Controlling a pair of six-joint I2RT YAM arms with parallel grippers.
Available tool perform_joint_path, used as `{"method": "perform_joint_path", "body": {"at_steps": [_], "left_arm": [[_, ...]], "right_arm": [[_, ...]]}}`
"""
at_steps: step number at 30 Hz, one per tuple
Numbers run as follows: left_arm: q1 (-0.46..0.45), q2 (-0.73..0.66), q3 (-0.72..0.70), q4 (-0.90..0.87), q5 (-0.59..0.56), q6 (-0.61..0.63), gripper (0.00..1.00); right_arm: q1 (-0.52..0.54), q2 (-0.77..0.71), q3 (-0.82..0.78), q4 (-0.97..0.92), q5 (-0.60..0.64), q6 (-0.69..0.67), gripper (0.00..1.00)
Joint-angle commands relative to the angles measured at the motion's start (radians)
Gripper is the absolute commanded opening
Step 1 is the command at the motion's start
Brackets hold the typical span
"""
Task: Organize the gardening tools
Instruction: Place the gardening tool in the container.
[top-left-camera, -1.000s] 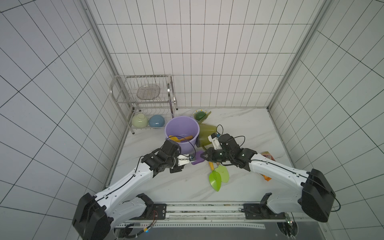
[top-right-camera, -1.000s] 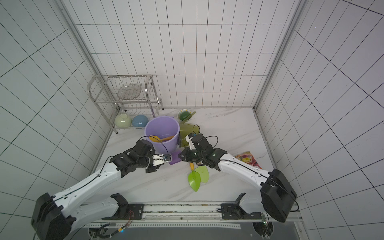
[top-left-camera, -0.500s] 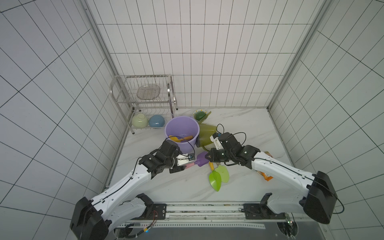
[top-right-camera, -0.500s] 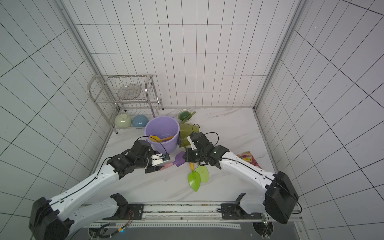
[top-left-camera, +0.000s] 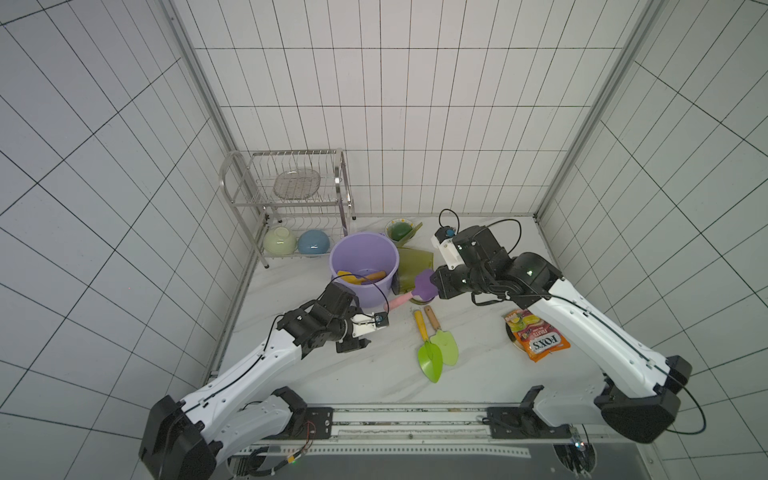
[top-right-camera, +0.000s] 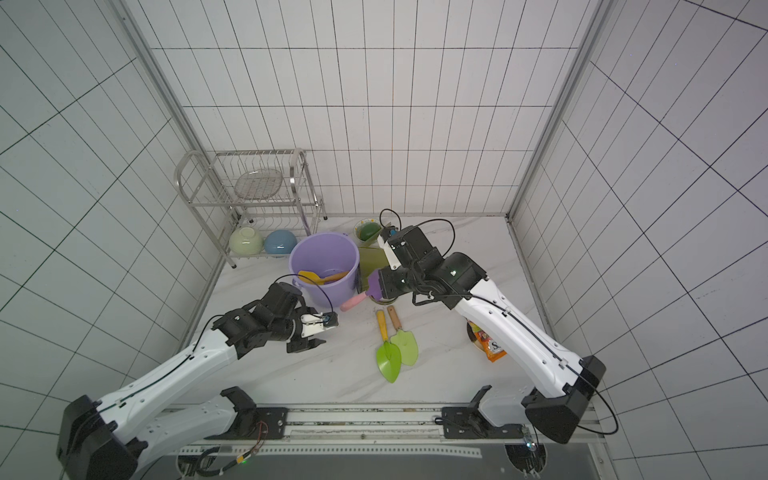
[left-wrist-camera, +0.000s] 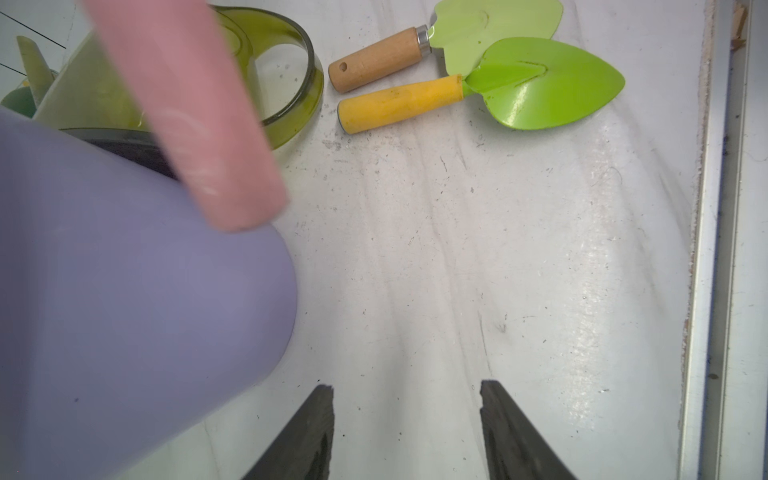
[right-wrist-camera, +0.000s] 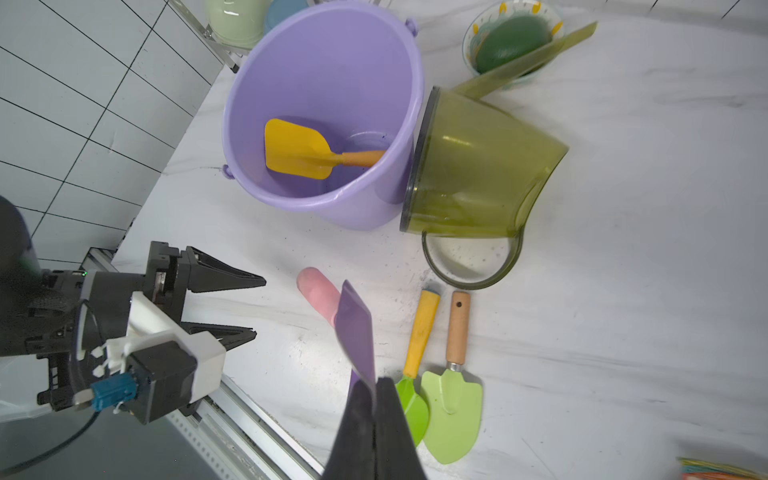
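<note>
Purple trowel (right-wrist-camera: 355, 332) blade pinched in my closed right gripper (right-wrist-camera: 376, 386); my left gripper (left-wrist-camera: 407, 386) stands half-open, empty; only a top view reads "FOXS" on the right-hand packet (top-left-camera: 540, 338).

We see a white marbled table (top-left-camera: 374, 365). A wire rack (top-left-camera: 286, 203) stands in its back left corner. Beside it is an upright bucket (top-left-camera: 361, 255), with a can (top-left-camera: 411, 264) on its side touching it and a small bowl (top-left-camera: 390, 226) behind. In front of the can, a bright green trowel (top-left-camera: 430, 361) and a pale green trowel (top-left-camera: 446, 343) lie together, blades overlapping. A snack packet (top-left-camera: 538, 338) lies to the right.
</note>
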Motion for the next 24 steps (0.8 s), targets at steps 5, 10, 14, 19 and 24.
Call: {"method": "perform_joint_path", "body": {"at_steps": [5,10,14,19,24], "left_arm": [[-0.016,-0.016,-0.032,-0.019,0.024,-0.023,0.58],[-0.027,-0.015,-0.044,-0.015,0.03,-0.034,0.57],[-0.04,-0.004,-0.049,-0.013,0.031,-0.041,0.57],[-0.051,0.008,-0.058,-0.011,0.033,-0.056,0.56],[-0.056,-0.001,-0.073,-0.01,0.031,-0.063,0.56]], "right_arm": [[0.064,0.17,0.382,-0.269,0.222,-0.164,0.0],[0.122,0.337,0.7,-0.393,0.31,-0.227,0.0],[0.16,0.455,0.883,-0.403,0.423,-0.282,0.0],[0.181,0.534,0.903,-0.271,0.494,-0.345,0.0],[0.213,0.595,0.879,-0.145,0.566,-0.436,0.0]]}}
